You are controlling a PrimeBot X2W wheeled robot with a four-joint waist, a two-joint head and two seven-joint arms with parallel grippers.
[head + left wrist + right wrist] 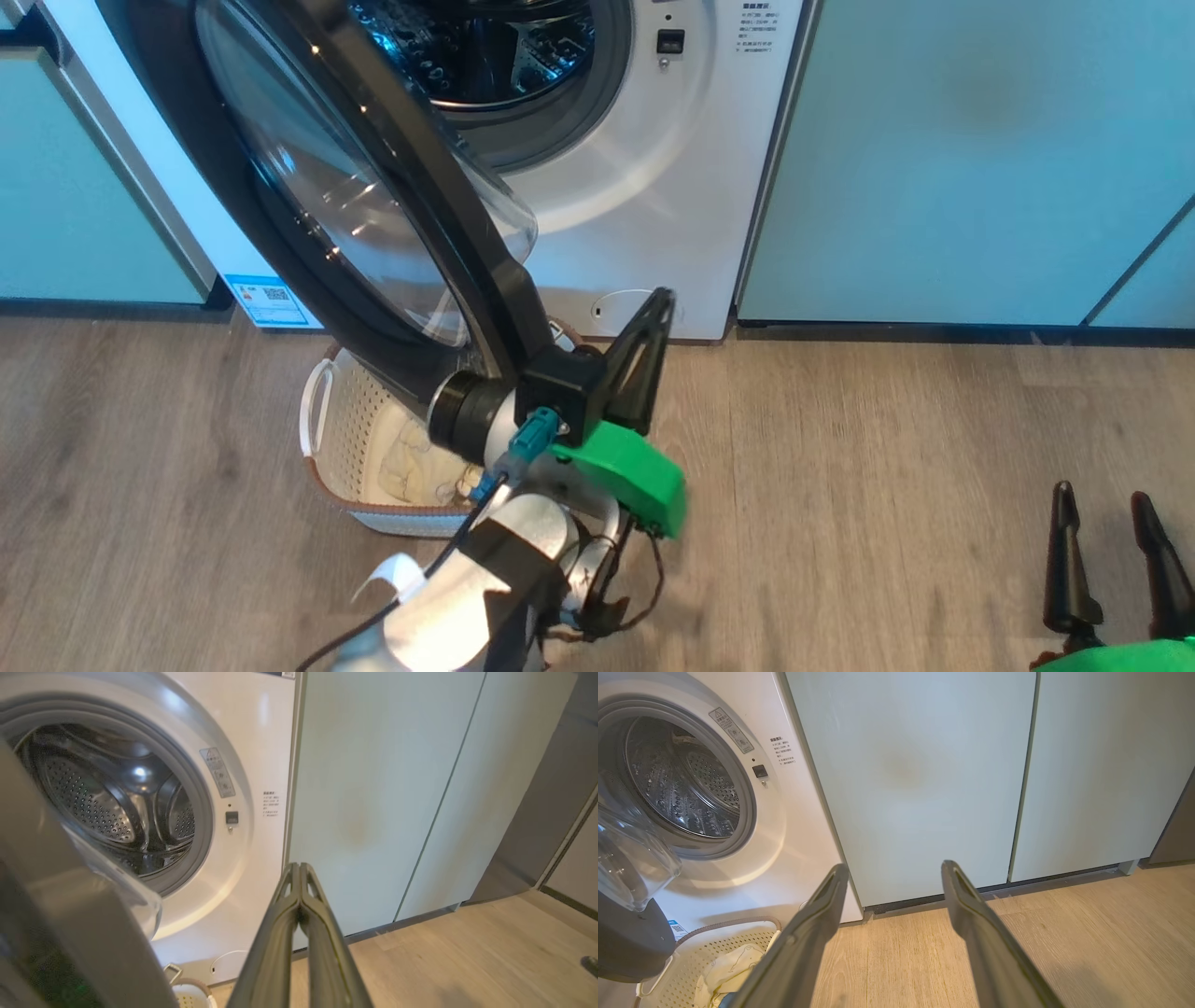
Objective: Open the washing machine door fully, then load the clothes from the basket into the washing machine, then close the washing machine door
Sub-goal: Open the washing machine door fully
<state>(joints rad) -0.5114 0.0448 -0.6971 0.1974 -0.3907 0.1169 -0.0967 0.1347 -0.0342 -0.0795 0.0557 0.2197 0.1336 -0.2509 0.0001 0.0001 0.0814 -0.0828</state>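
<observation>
Two dark-fingered grippers face a white washing machine (pixel 653 187) on a wood-grain floor (pixel 840 467). At far left is a blue label (pixel 266 301) with a QR code, its print too small to read. The washing machine door (pixel 420 177), a glossy black ring around bulging clear glass, stands swung out above the perforated cream basket (pixel 341 420) holding pale yellow clothes (pixel 406 467). The perforated steel drum (pixel 485 47) lies exposed. The left gripper (pixel 665 297), fingers pressed together on nothing, sits beside the door's lower edge. To the right are smooth pale green cabinets (pixel 934 159). Far right, the right gripper (pixel 1102 495) is spread wide, empty.
</observation>
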